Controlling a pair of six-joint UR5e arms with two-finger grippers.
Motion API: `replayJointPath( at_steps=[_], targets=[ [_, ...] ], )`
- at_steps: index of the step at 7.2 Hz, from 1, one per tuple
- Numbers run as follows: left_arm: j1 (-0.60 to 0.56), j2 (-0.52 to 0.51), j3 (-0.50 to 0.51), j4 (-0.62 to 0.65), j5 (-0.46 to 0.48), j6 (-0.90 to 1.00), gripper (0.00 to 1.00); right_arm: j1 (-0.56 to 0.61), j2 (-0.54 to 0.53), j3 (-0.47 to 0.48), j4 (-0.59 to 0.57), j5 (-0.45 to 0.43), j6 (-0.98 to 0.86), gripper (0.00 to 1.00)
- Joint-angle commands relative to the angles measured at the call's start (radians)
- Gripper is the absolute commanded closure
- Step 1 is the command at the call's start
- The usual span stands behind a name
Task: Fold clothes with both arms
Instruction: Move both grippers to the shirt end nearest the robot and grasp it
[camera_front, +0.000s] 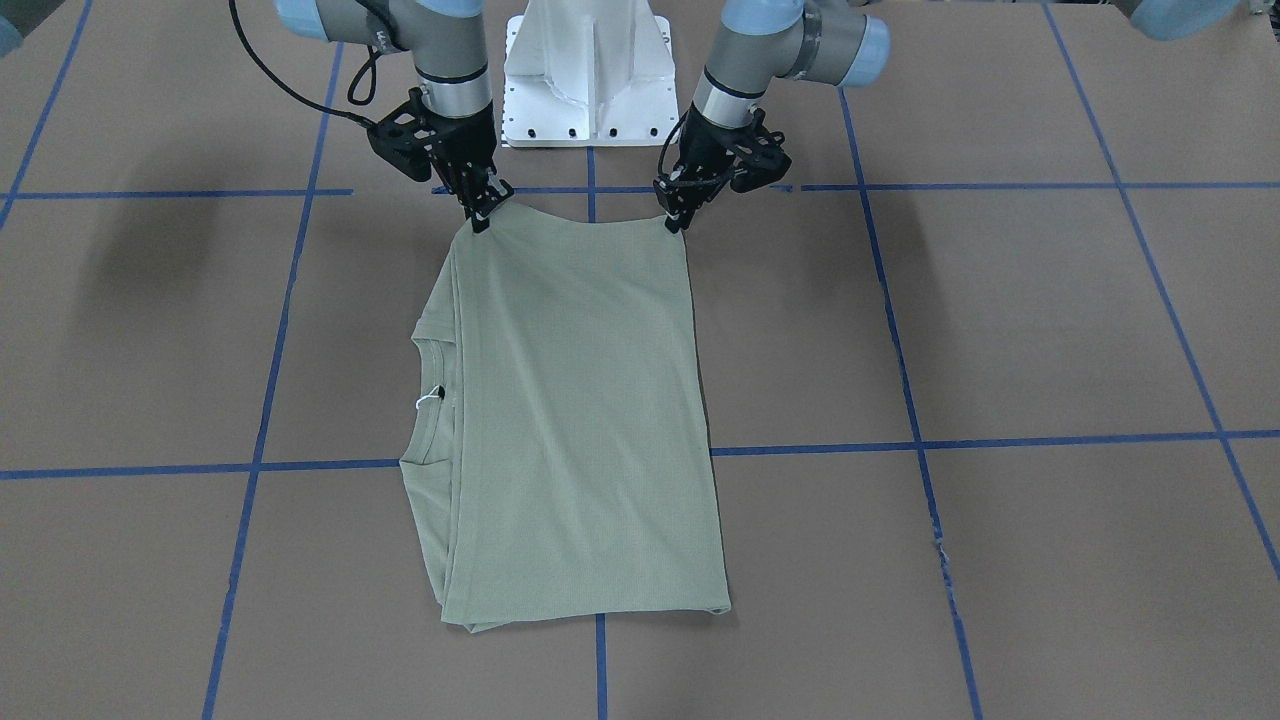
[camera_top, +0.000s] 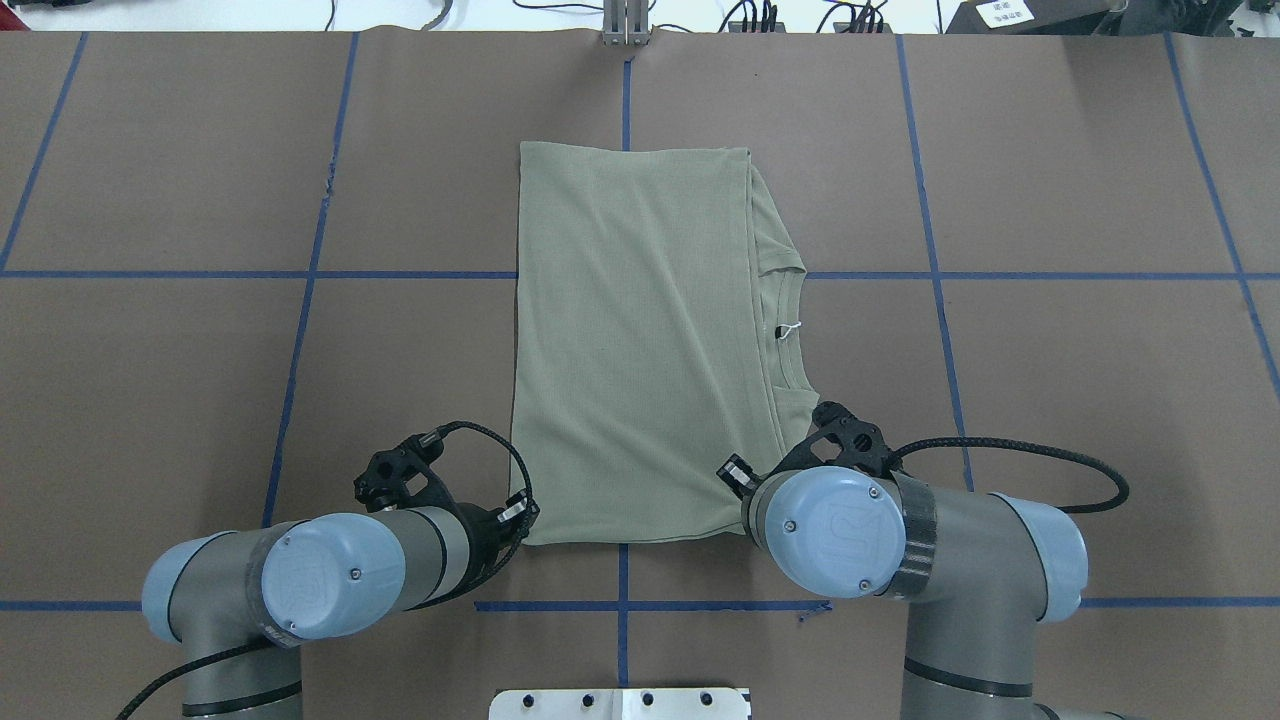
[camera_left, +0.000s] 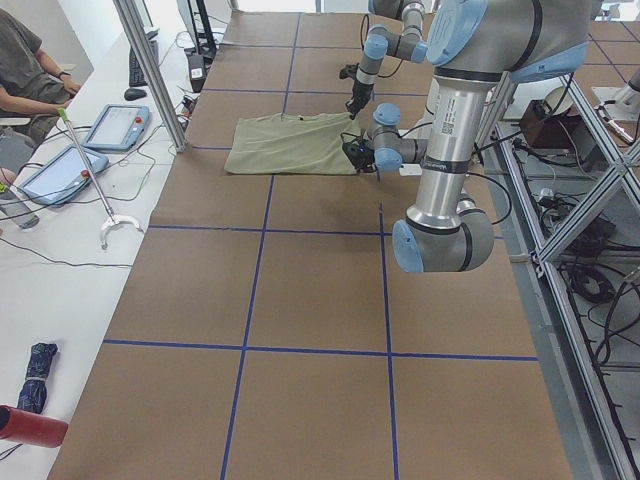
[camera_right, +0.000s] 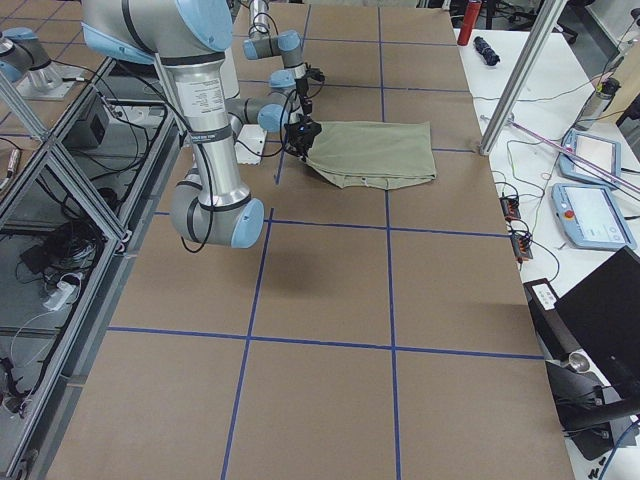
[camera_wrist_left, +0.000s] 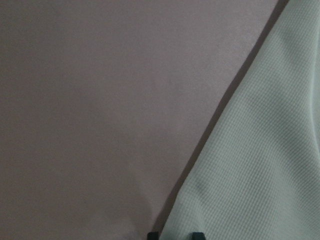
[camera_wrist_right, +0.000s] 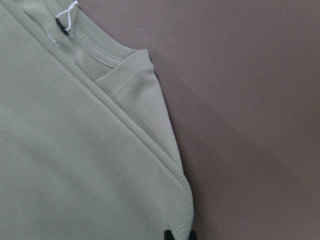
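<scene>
Once left claw (camera_front: 676, 222) and right claw (camera_front: 481, 218) are clamped on adjacent corners of the knit shirt (camera_front: 580, 420), lift both evenly toward its opposite edge

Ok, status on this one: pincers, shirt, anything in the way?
Right pincer shut, left pincer still closing, each on a robot-side corner of the pale sage-green knit shirt. Shirt folded, collar toward robot's right. No obstacle seen on brown table.

Desk (camera_front: 1000, 320) lay open left and right of the shirt (camera_front: 580, 420); left end effector (camera_front: 677, 222) and right end effector (camera_front: 480, 218) crowded its upper corners.
</scene>
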Motion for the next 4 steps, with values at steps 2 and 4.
replayJointPath(
  at_steps=[2, 4],
  targets=[
    [-0.003, 0.038, -0.068, 0.001, -0.003, 0.001, 1.00, -0.001, -0.001, 0.005, 0.001, -0.001, 0.000, 1.00],
    [0.008, 0.136, -0.205, 0.001, -0.008, -0.008, 1.00, 0.000, -0.005, 0.051, -0.009, -0.002, 0.002, 1.00]
  ],
)
